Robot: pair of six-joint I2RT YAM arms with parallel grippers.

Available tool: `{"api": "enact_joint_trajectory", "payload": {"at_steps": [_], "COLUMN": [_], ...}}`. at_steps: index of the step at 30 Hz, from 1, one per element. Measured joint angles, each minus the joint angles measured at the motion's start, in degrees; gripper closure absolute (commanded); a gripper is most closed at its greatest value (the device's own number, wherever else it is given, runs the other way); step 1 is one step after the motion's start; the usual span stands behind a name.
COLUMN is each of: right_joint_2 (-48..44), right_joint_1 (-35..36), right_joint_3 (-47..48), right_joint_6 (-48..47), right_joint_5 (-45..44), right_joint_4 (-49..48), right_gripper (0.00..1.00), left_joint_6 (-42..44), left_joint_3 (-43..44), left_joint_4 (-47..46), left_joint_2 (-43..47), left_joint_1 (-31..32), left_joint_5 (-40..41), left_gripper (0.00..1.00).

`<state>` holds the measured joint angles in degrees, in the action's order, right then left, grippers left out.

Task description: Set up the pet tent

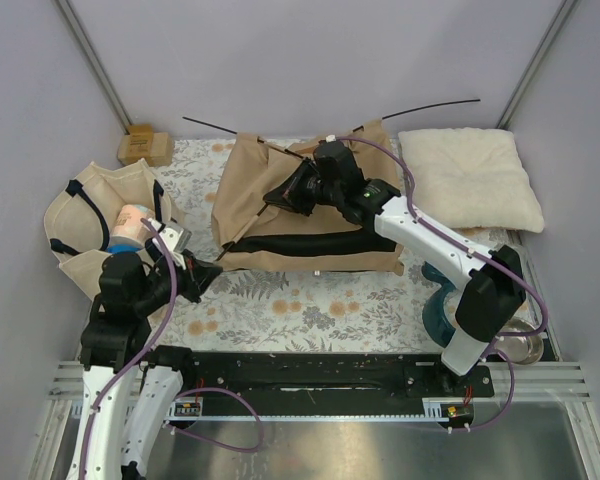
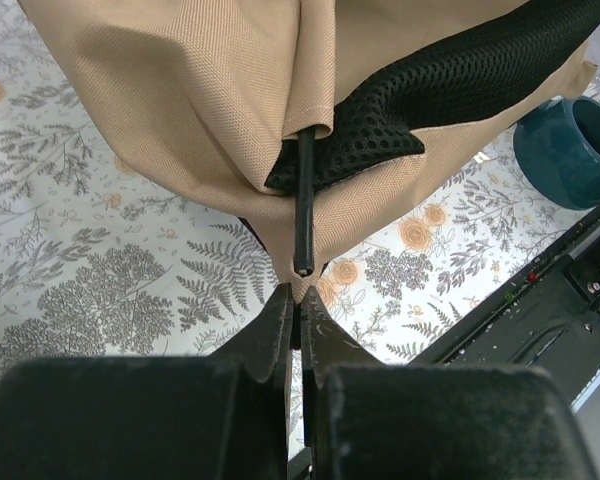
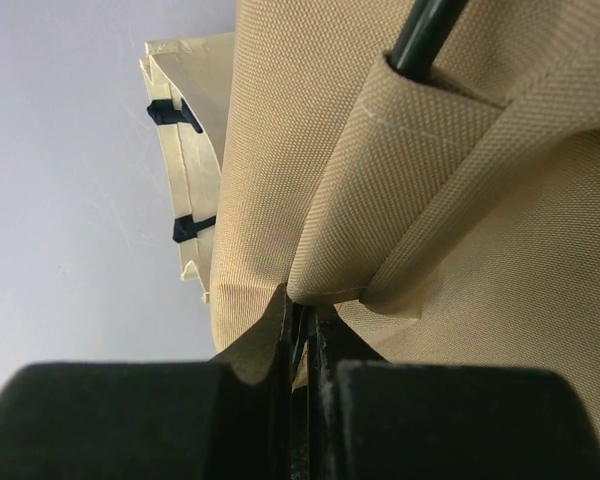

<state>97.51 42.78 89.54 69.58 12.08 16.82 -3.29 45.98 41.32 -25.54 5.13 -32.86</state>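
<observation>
The pet tent [image 1: 280, 215] lies slumped on the floral mat, tan canvas with black mesh trim. Thin dark poles [image 1: 430, 106] stick out past its back edge. My left gripper [image 1: 210, 272] is at the tent's front-left corner. In the left wrist view it [image 2: 300, 305] is shut on the tip of the canvas corner, just below a black pole end [image 2: 303, 262] that comes out of a sleeve. My right gripper [image 1: 285, 196] is on top of the tent. In the right wrist view it [image 3: 302, 312] is shut on a thin black pole where it comes out of a sleeve [image 3: 420, 35].
A beige tote bag [image 1: 90, 225] with dark straps lies at the left. A cream pillow [image 1: 470, 180] lies at the back right. A teal bowl [image 1: 440, 312] and a metal bowl [image 1: 520, 345] stand by the right arm's base. A small brown box [image 1: 145, 148] sits at the back left.
</observation>
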Motion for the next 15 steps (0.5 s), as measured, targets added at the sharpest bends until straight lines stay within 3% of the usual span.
{"api": "enact_joint_trajectory", "payload": {"at_steps": [15], "right_joint_2": [0.0], "right_joint_1": [1.7], "right_joint_3": [0.0], "right_joint_6": [-8.1], "right_joint_5": [-5.2], "right_joint_4": [-0.6], "right_gripper": [1.00], "left_joint_6": [-0.2], "left_joint_3": [5.7], "left_joint_4": [8.6], "left_joint_2": [-9.4], "left_joint_1": [0.0], "left_joint_5": [-1.4], "left_gripper": [1.00]}}
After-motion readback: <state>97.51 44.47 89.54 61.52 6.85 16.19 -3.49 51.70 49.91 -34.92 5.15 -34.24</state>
